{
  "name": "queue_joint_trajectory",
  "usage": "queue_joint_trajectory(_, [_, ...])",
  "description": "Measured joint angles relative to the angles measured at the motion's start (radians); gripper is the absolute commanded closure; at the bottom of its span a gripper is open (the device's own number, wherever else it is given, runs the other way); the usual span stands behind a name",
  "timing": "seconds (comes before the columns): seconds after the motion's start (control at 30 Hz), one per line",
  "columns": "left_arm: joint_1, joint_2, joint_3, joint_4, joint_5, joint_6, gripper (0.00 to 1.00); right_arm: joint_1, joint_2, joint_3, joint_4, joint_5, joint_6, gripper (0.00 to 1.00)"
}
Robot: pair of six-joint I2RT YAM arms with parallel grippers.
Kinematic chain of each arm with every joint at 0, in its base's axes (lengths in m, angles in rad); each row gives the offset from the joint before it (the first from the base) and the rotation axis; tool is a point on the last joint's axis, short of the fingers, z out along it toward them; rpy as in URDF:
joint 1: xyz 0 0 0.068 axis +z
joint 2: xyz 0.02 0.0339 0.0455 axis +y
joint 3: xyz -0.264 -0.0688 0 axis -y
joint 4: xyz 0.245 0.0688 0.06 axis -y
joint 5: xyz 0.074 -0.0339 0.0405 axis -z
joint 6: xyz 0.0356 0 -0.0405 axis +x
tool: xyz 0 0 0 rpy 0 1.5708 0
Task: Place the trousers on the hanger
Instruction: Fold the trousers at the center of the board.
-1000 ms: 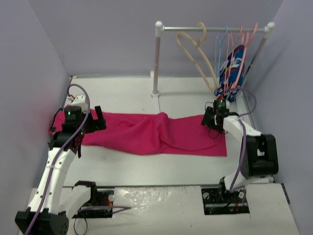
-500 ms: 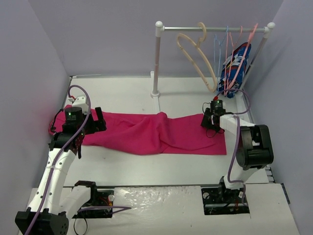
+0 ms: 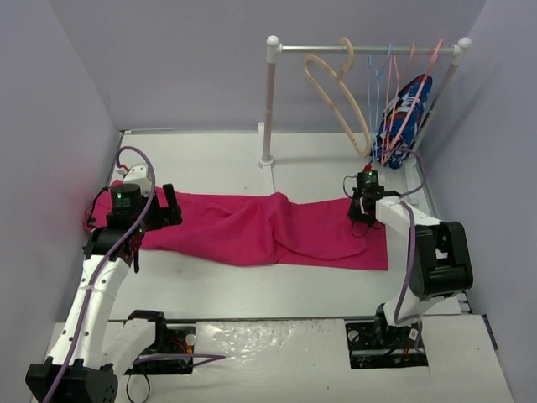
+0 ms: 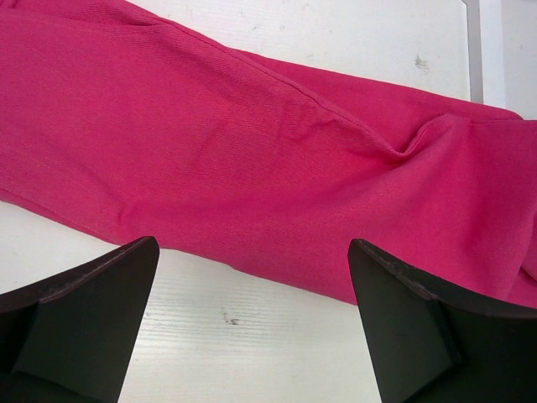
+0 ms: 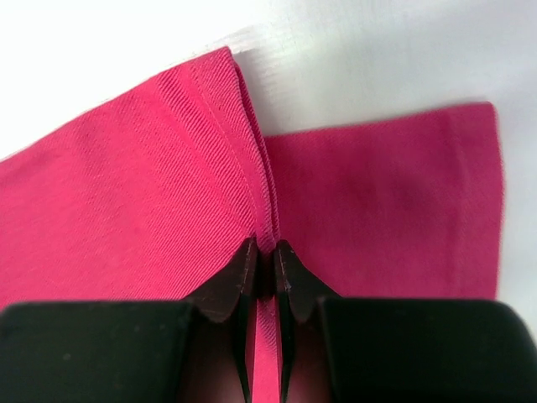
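Observation:
The magenta trousers (image 3: 252, 227) lie flat across the table from left to right. At their right end my right gripper (image 3: 366, 206) is shut on a raised fold of the cloth; in the right wrist view the two fingertips (image 5: 265, 248) pinch a seam ridge of the trousers (image 5: 151, 185). My left gripper (image 3: 161, 208) hangs open over the left end, its fingers (image 4: 252, 248) wide apart above the near edge of the trousers (image 4: 252, 143), holding nothing. The beige hanger (image 3: 336, 96) hangs by its hook from the rail at the back right.
A rack with white posts (image 3: 270, 101) and a metal rail stands at the back. It also carries a thin blue wire hanger (image 3: 373, 84), salmon-pink hangers (image 3: 419, 80) and a blue patterned garment (image 3: 403, 109). Lavender walls close in on both sides.
My right gripper has closed on the fold of the trousers, and its arm has shifted slightly. The left arm has stayed put, still open.

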Motion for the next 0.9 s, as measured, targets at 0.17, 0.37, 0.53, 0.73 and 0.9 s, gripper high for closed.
queue_joint_trajectory(0.17, [0.000,-0.002,0.000,0.000,-0.008,0.000,0.05,0.011,-0.119,0.063,-0.108,0.046,0.033,1.00])
queue_joint_trajectory(0.37, [0.000,-0.002,0.000,-0.001,-0.012,0.000,0.05,-0.028,-0.202,0.099,-0.217,0.090,0.060,1.00])
queue_joint_trajectory(0.53, [0.000,-0.002,0.000,-0.001,-0.013,0.001,0.05,-0.088,-0.214,0.099,-0.298,0.104,0.069,1.00])
queue_joint_trajectory(0.73, [0.000,-0.002,0.000,-0.001,-0.012,0.004,0.05,-0.142,-0.239,0.099,-0.339,0.124,0.076,1.00])
queue_joint_trajectory(0.9, [0.000,-0.002,0.000,-0.001,-0.012,0.004,0.05,-0.145,-0.228,0.096,-0.339,0.159,0.090,0.92])
